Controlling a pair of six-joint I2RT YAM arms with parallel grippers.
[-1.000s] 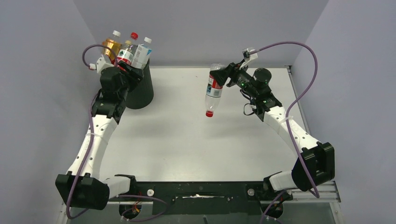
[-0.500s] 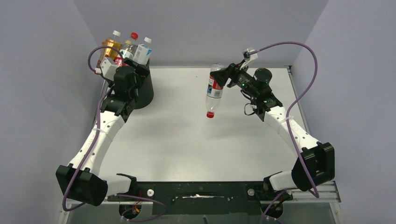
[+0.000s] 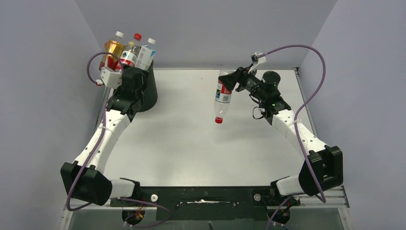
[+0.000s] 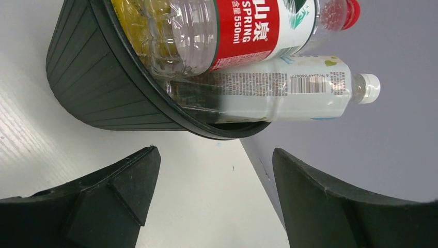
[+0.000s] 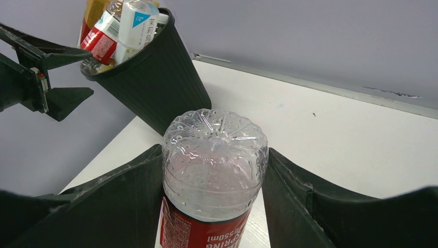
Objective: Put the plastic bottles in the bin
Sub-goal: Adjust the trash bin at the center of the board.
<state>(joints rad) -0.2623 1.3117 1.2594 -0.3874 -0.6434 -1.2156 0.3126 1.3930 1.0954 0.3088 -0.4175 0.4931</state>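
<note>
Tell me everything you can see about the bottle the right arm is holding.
The bottle is clear plastic with a red label, white lettering and a red cap, and looks empty. It hangs cap-down, slightly tilted, gripped near its dimpled base by the right hand, above the white table, touching nothing else.
</note>
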